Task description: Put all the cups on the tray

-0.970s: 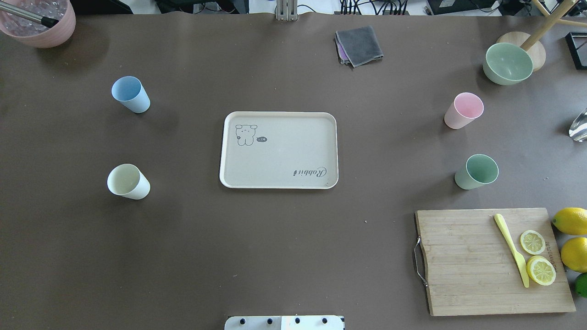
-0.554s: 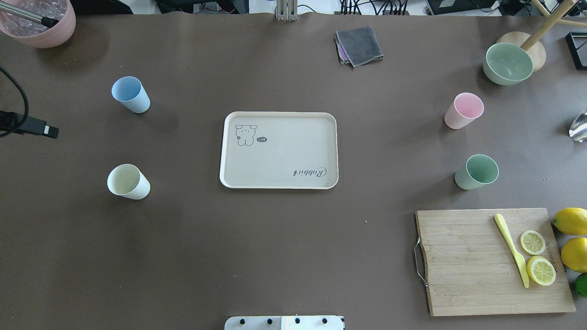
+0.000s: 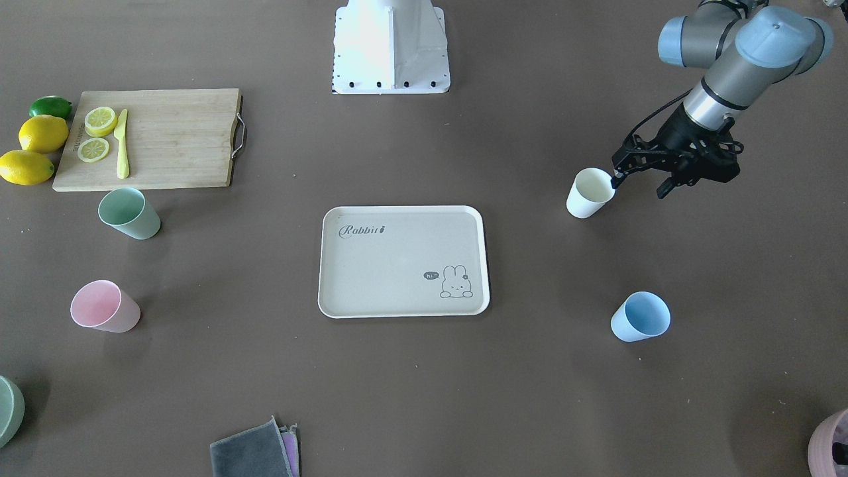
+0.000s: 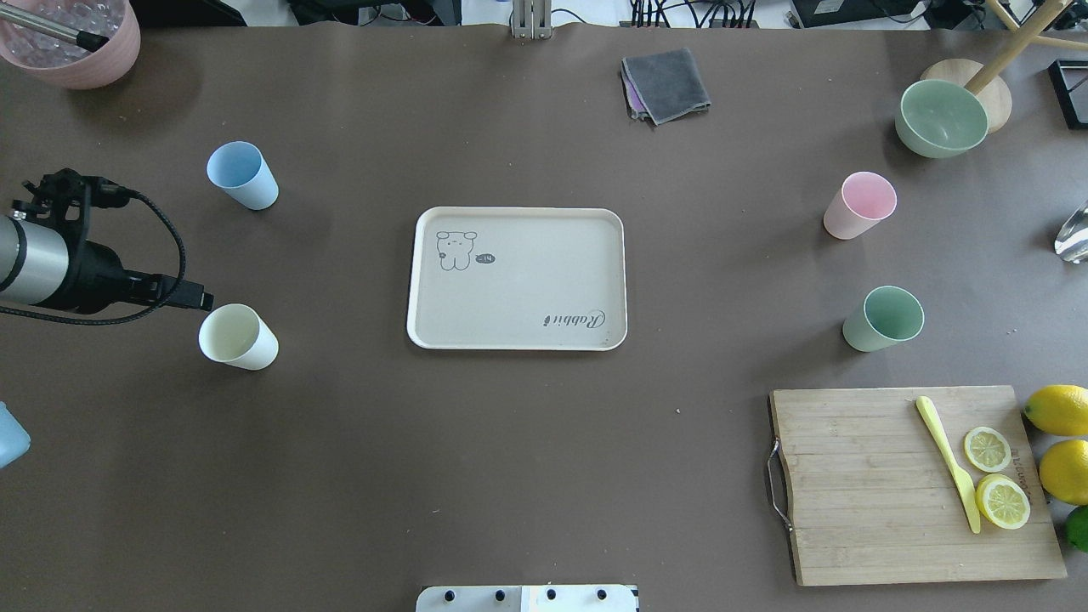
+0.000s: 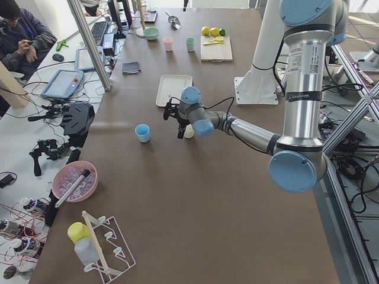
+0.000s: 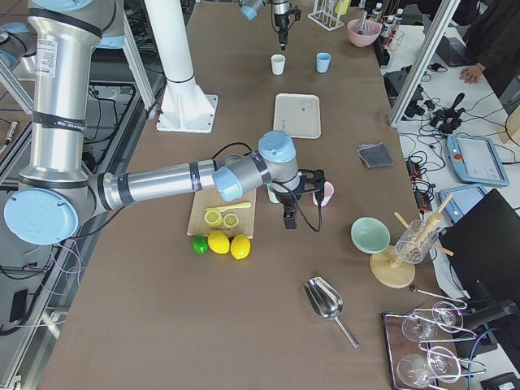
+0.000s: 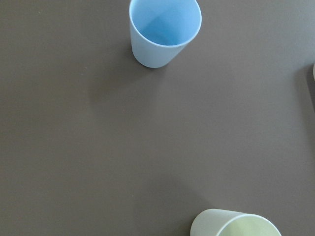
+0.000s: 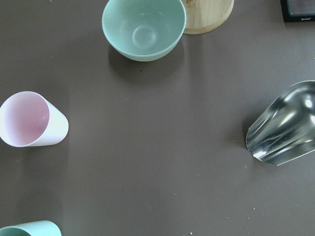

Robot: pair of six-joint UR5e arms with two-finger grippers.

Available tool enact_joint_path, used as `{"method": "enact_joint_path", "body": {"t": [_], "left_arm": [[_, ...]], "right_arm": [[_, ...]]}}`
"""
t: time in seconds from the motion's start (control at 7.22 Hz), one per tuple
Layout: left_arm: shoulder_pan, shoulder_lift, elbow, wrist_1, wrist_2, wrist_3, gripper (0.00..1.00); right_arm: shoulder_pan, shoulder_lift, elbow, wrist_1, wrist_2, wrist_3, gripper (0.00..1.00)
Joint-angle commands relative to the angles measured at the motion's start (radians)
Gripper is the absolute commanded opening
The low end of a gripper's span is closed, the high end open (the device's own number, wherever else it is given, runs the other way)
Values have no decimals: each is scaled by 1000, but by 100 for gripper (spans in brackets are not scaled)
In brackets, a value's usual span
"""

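The beige tray lies mid-table with nothing on it and also shows in the front view. Several cups stand upright on the table. The blue cup and cream cup are on the left, the pink cup and green cup on the right. My left gripper is open and empty, raised just beside the cream cup. Its wrist view shows the blue cup and the cream cup's rim. My right gripper hovers near the pink cup; it is open and empty.
A wooden cutting board with lemon slices and a yellow knife lies front right, with whole lemons beside it. A green bowl, a grey cloth, a pink ice bowl and a metal scoop sit along the edges.
My left arm has come in from the left edge and moved right, up to the cream cup. No cup and not the tray has moved.
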Motion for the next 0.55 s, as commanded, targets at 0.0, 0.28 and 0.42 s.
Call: {"method": "enact_joint_path", "body": {"t": [0.0, 0.28, 0.42], "left_arm": [[51, -5, 20, 0, 44, -11, 91], [100, -5, 44, 0, 79, 12, 36], [112, -5, 41, 0, 79, 12, 13]], "right_arm": [[-1, -1, -1, 0, 0, -1, 100], [-1, -3, -1, 0, 0, -6, 100], [-2, -3, -2, 2, 0, -7, 100]]}}
